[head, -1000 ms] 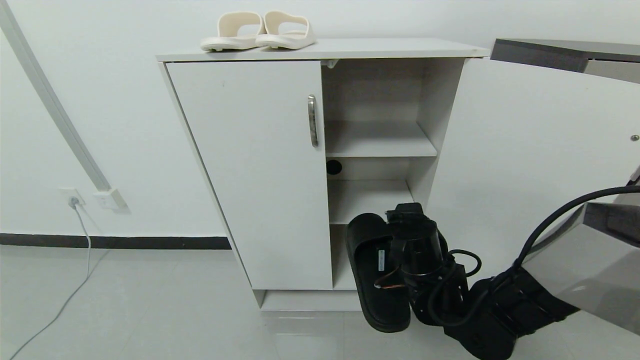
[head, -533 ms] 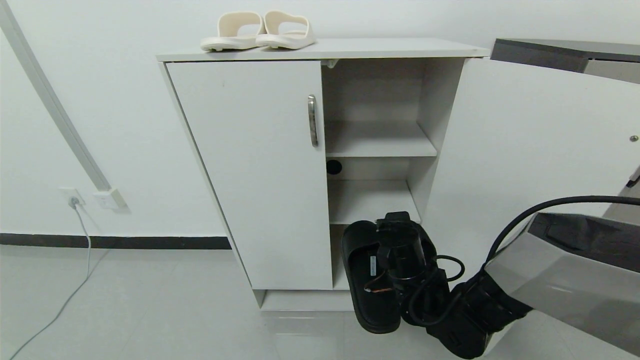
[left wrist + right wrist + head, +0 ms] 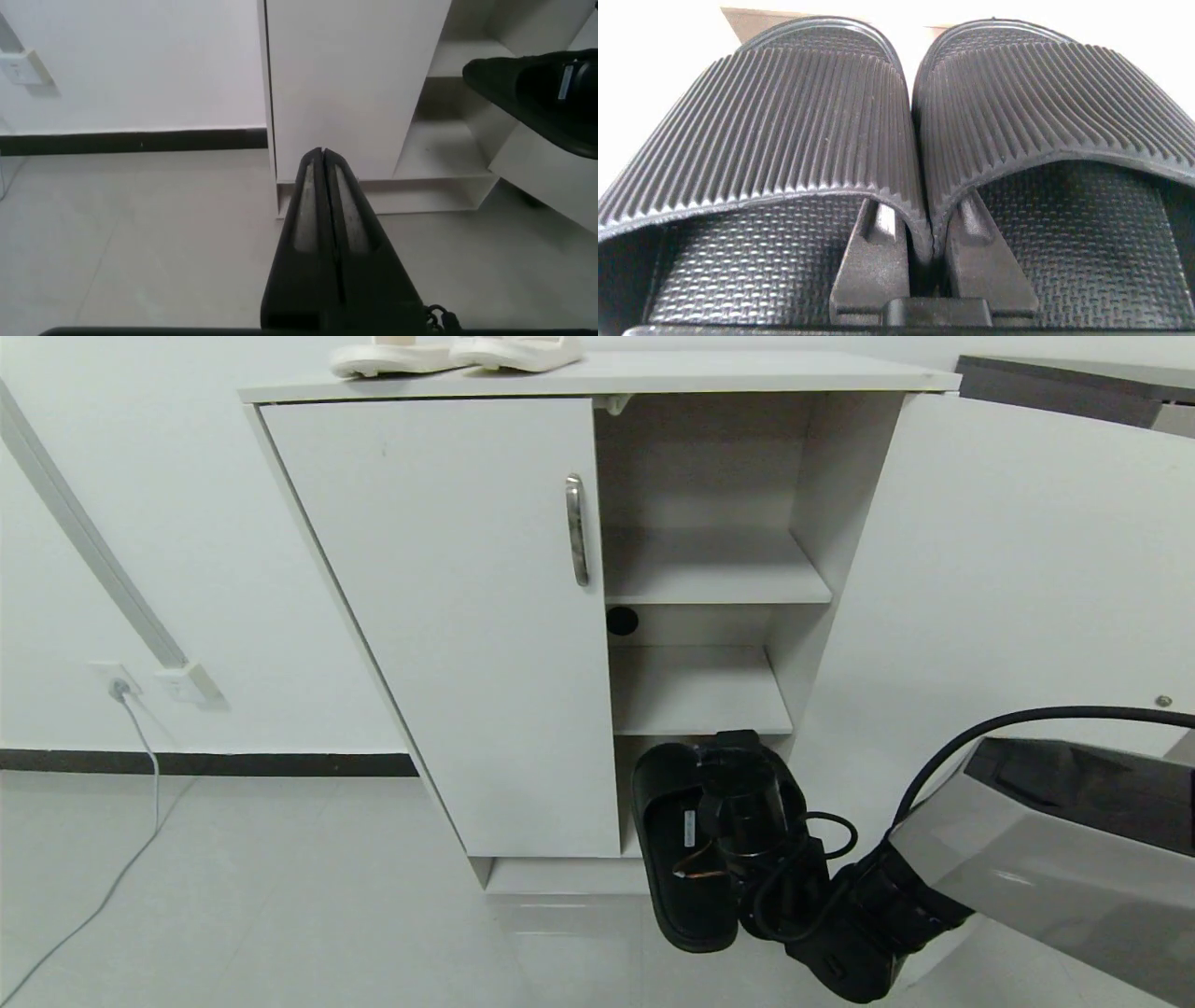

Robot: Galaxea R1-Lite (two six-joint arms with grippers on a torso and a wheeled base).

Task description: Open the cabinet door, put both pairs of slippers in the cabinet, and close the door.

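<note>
Shows the black slippers (image 3: 686, 840), pinched together by their straps in the right gripper (image 3: 922, 233), lowered since a second ago to the mouth of the bottom compartment of the cabinet (image 3: 747, 371), nearly stowed, with the cream slippers (image 3: 457, 353) waiting on top and the left gripper (image 3: 322, 205) pressed together low over the floor (image 3: 140, 243).

Cabinet (image 3: 747, 371) stands on floor (image 3: 233, 896), right door (image 3: 1008, 569) swung open. Cream slippers (image 3: 504, 353) lie on cabinet top, toward 10 o'clock.
</note>
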